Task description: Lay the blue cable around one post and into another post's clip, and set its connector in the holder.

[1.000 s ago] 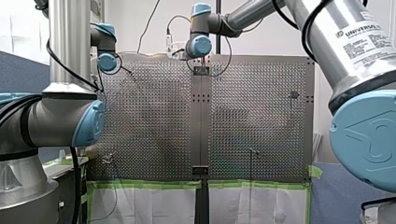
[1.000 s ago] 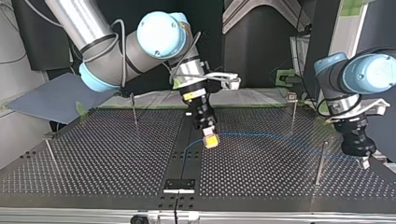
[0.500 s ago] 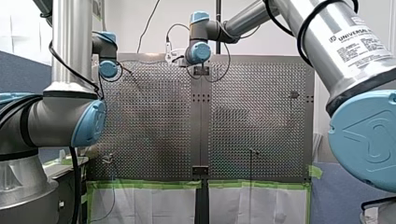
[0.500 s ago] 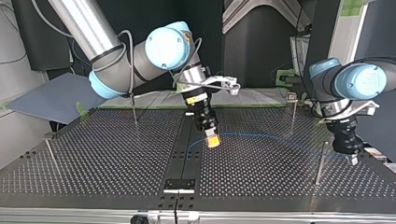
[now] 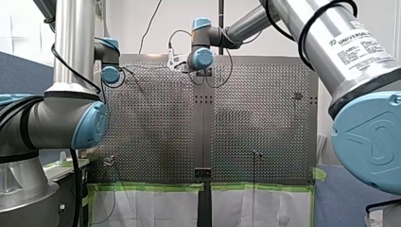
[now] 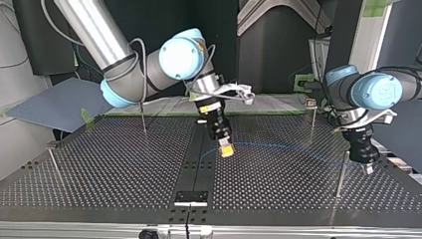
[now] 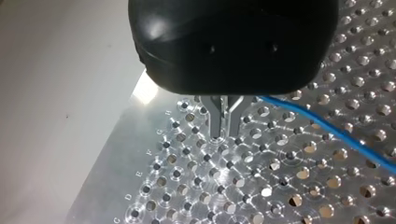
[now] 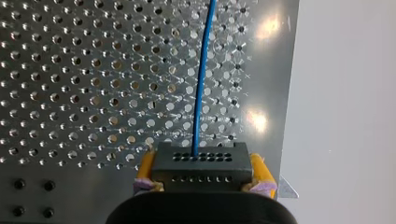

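In the top view my right gripper (image 6: pixel 226 149) hangs low over the table's middle strip. Its yellow pads (image 8: pixel 258 169) are shut on the black connector (image 8: pixel 200 167). From the connector the blue cable (image 6: pixel 293 148) arcs across the plate to my left gripper (image 6: pixel 367 167) at the top view's right. That gripper's metal fingers (image 7: pixel 215 119) are shut just above the plate, and the cable (image 7: pixel 327 128) comes out beside them. It stands next to a thin post (image 6: pixel 341 172). A post with a clip (image 6: pixel 311 104) rises farther back. The black holder (image 6: pixel 190 197) sits at the near edge.
Two more thin posts (image 6: pixel 143 117) (image 6: pixel 53 164) stand at the top view's left. In the front view the arms' big elbows (image 5: pixel 71 123) (image 5: pixel 369 142) block both sides, and the wrists (image 5: pixel 200 57) (image 5: pixel 109 73) reach the plate's far edge.
My left gripper has moved toward the top view's left with the cable's end, closer to the post. My right gripper has come slightly lower with the connector.
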### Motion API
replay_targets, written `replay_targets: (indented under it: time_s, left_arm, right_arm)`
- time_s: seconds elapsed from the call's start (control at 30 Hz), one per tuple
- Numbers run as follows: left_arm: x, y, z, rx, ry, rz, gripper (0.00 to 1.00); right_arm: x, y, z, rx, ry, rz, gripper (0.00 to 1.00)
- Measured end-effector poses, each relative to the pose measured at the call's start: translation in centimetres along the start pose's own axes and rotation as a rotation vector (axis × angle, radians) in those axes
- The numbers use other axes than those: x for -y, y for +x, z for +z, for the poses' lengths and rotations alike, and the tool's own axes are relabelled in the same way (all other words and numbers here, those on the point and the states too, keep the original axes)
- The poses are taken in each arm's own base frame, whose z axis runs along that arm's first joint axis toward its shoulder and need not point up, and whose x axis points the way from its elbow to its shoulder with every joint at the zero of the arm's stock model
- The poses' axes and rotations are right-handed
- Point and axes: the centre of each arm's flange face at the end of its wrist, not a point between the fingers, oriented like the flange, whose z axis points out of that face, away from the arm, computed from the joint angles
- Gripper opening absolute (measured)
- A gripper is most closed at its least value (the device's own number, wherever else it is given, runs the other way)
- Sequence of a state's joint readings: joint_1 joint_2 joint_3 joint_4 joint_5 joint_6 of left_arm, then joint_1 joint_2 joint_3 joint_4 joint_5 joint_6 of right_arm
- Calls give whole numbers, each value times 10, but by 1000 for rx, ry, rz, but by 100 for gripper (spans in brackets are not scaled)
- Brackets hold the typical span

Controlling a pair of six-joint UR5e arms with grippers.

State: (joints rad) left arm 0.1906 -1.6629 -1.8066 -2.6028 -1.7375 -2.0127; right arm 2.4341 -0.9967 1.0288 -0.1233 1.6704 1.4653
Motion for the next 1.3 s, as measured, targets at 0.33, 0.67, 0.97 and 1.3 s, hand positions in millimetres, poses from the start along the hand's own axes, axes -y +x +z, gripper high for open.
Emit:
replay_targets:
  time_s: [0.33, 0.67, 0.97, 1.3]
  left_arm:
    - [-5, 16, 9, -31, 19, -12, 9]
    - [-8, 35, 11, -70, 30, -10, 9]
    - [-6, 52, 12, -120, 39, 4, 9]
    - [-4, 58, 9, -132, 22, 4, 9]
  right_arm:
    - [-12, -1, 6, -4, -5, 0, 0]
    - [-27, -6, 14, -3, -20, -1, 0]
    - [-42, -20, 20, 20, -34, -1, 0]
    - [-57, -29, 17, 76, -59, 35, 0]
